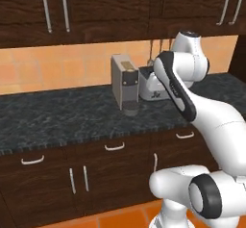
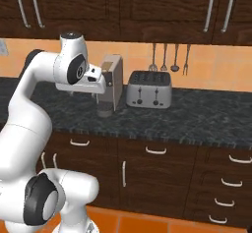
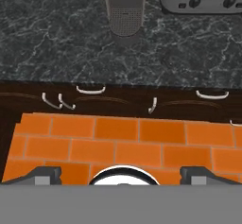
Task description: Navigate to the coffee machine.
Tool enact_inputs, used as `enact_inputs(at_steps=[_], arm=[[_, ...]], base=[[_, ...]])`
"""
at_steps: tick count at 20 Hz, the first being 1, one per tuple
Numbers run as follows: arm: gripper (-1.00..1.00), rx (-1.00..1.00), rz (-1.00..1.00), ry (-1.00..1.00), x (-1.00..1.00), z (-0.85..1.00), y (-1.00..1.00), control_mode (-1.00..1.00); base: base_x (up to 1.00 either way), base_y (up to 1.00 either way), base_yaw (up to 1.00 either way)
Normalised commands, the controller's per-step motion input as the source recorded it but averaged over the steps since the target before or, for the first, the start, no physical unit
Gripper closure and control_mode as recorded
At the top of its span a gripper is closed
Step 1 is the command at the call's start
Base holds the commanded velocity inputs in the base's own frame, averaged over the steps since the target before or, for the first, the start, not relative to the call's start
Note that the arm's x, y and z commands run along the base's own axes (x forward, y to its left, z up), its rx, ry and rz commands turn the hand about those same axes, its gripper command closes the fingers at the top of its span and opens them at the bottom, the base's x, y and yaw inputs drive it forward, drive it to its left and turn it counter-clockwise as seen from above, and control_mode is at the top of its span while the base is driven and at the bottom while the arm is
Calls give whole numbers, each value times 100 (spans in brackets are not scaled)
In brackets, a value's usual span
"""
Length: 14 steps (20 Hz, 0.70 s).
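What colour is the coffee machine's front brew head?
Black, set against the grey-beige body of the coffee machine. It shows best in the left base view.

From my station the light reads even and moderate, with no single visible source. The orange tile backsplash (image 1: 57, 70) is the brightest surface, while the upper cabinets (image 2: 123, 6) stay very dark, their wood grain barely readable. I see soft highlights on the cabinet handles (image 1: 47, 6) and on the toaster (image 2: 149, 90), but no harsh glare. Faint shading sits under the coffee machine (image 1: 125, 82) on the black speckled counter (image 1: 57, 121). Everything looks slightly soft and low-resolution, with jagged edges along the handles. In the hand view the floor tiles (image 3: 118, 142) are vividly saturated, and I spot no edge bending there.
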Motion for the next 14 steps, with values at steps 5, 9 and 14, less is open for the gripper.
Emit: enact_inputs(at_steps=[5,9,14], arm=[[-100,0,0,0,0,0,0,100],[-100,0,0,0,0,0,0,100],[-100,0,0,0,0,0,0,100]], base=[[78,18,0],[61,15,0],[37,11,0]])
